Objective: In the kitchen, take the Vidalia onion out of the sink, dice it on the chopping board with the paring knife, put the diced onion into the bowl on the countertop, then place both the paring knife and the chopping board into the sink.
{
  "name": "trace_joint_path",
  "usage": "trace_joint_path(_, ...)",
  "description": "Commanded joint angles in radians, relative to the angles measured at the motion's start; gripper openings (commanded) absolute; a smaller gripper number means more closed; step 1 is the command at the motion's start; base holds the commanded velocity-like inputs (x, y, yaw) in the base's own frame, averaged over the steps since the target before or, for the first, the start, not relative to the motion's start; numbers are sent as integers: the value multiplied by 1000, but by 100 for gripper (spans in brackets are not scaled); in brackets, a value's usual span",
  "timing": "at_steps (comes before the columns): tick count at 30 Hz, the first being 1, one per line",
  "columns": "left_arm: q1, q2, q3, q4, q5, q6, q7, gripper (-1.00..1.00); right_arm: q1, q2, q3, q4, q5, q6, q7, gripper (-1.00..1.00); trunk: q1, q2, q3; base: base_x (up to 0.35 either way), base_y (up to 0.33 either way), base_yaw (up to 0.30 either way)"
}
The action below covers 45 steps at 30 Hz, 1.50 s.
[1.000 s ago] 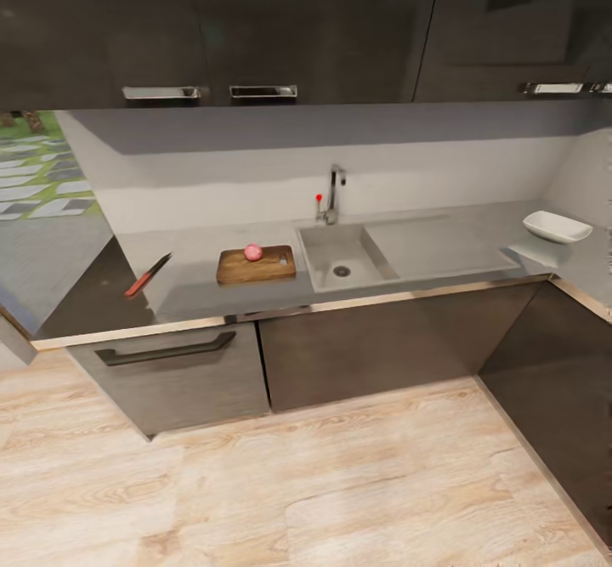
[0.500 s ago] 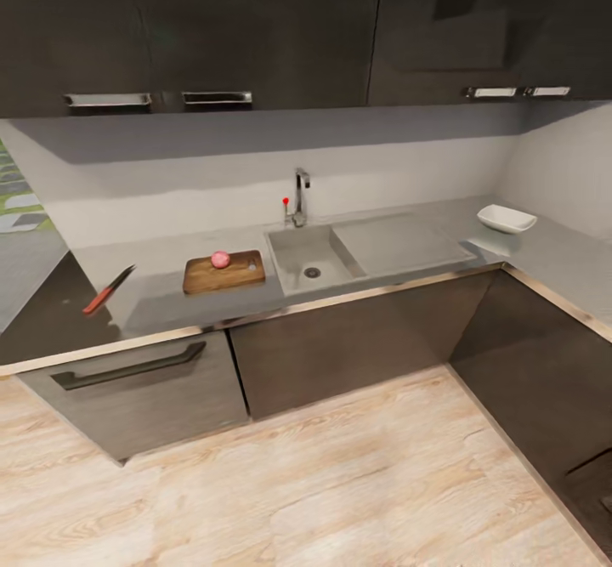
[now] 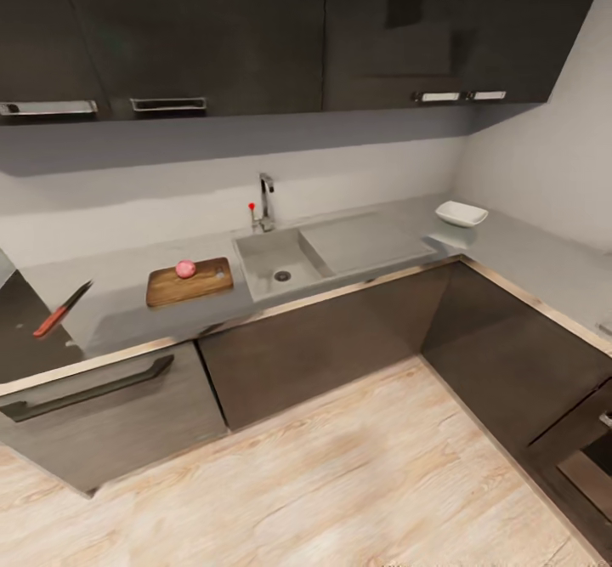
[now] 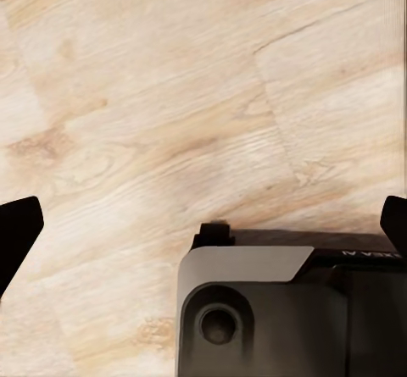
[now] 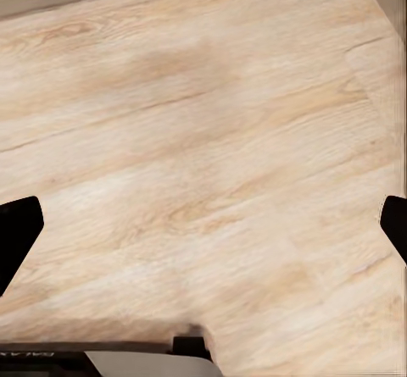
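In the head view a pinkish Vidalia onion (image 3: 185, 269) rests on the dark brown chopping board (image 3: 190, 285), which lies on the grey countertop (image 3: 119, 312) just left of the sink (image 3: 276, 263). The paring knife (image 3: 61, 309), red-handled, lies farther left on the counter. The white bowl (image 3: 461, 213) stands at the counter's back right corner. In the wrist views my left gripper (image 4: 203, 233) and right gripper (image 5: 203, 224) are open, with nothing between the fingers, hanging over the light wood floor.
A chrome faucet (image 3: 266, 201) with a red knob stands behind the basin, and a drainboard (image 3: 364, 241) adjoins it. Dark upper cabinets (image 3: 212, 31) hang above. The counter turns along the right wall (image 3: 544, 269). My own base (image 4: 288, 309) appears under the left gripper.
The whole head picture has slid left, so the camera has turned right. Onion, board, knife and bowl keep their places on the counter.
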Motion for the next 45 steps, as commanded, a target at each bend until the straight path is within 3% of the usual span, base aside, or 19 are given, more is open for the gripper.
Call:
trace_joint_path(1,0,1,-9,-1,8,-2,4,100,-1,1,-7,0,11,-3,-2,100,1,-2,-1,0,0,-243)
trace_joint_path(4,0,1,-9,-1,8,-8,5,100,-1,1,-7,0,11,-3,-2,100,1,-2,2,0,0,-231)
trace_joint_path(12,0,1,-9,26,8,-109,5,100,-1,1,-7,0,11,-3,-2,100,1,-2,4,0,0,-67)
trace_joint_path(31,0,1,-9,41,8,-118,5,100,-1,0,2,20,12,5,-1,100,1,-2,4,0,0,-1)
trace_joint_path(38,0,3,-9,42,8,-117,5,100,-1,1,2,146,12,6,0,100,1,-2,4,0,0,0)
trace_joint_path(45,0,3,-9,49,8,-117,5,100,-1,1,2,191,12,6,0,100,1,-2,4,0,0,0)
